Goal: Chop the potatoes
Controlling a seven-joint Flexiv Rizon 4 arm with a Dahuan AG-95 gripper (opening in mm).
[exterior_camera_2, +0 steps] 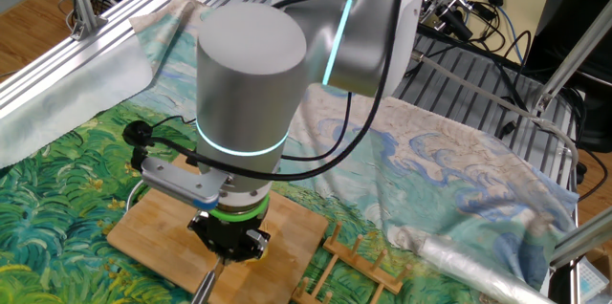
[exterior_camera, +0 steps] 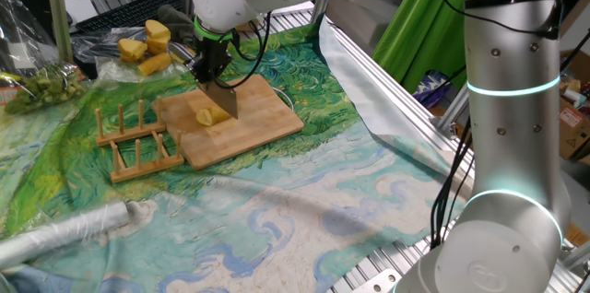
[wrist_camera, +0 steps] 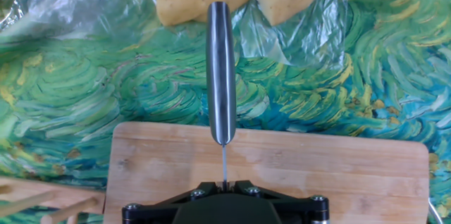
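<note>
In the hand view, the end effector (wrist_camera: 224, 199) sits at the bottom edge, its jaws pressed together on the spine of a knife (wrist_camera: 221, 76). The steel handle projects away from the camera over the painted cloth (wrist_camera: 84, 97). Clamping the blade vertically, with the end effector pointing straight down, puts the cutting edge parallel to the cutting board (wrist_camera: 317, 175) below, so a downward press should yield a clean slice.

In one fixed view, the knife blade (exterior_camera: 221, 101) meets the potato piece (exterior_camera: 206, 116), a small pale-yellow chunk lying near the middle of the wooden cutting board (exterior_camera: 258, 118). The blade stands just beside or into the chunk; whether it has cut through cannot be told. Judged from this, a chopping stroke is in hand.

Room for moving: the board has bare surface toward its right corner and its near edge. To its left, a wooden rack (exterior_camera: 134, 141) lies touching or just beside the board edge, which limits sideways travel there.

Farther off, larger deep-yellow chunks (exterior_camera: 147, 46) rest on a clear plastic sheet (exterior_camera: 101, 58) beyond the board, well apart from the blade. The other fixed view shows mainly the arm's wrist (exterior_camera_2: 251, 84) over the board (exterior_camera_2: 287, 232), hiding the potato.
</note>
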